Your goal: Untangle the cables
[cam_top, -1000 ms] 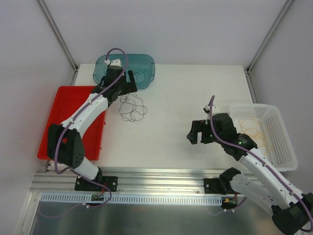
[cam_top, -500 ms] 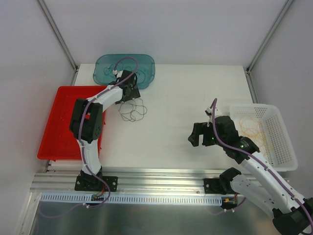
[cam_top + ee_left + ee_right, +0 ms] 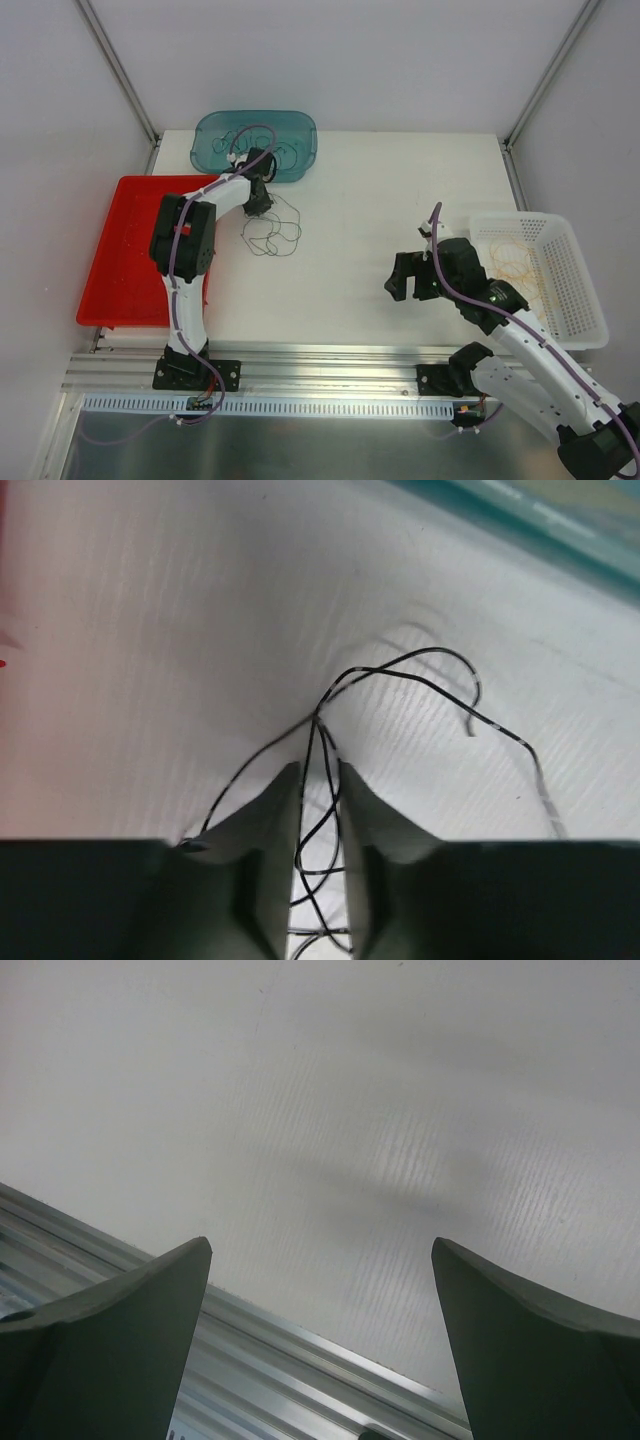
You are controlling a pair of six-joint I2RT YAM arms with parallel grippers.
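Observation:
A thin black cable (image 3: 273, 234) lies in loose loops on the white table, just in front of the teal bin (image 3: 302, 132). My left gripper (image 3: 258, 206) is down at the loops' upper left edge. In the left wrist view its fingers (image 3: 275, 810) stand a narrow slit apart with strands of the black cable (image 3: 400, 668) running between them. More dark wire lies in the teal bin. Yellow-orange cables (image 3: 508, 262) lie in the white basket (image 3: 582, 305). My right gripper (image 3: 406, 279) hovers open over bare table near the front edge, nothing between its fingers (image 3: 150, 1300).
A red tray (image 3: 120, 255) sits at the left, beside the left arm. The white basket stands at the right edge. The table's aluminium front rail (image 3: 300, 1360) shows just below the right gripper.
The left arm swung from over the teal bin down onto the black cable and its jaws closed to a slit. The cable loops shifted slightly. The right arm barely moved.

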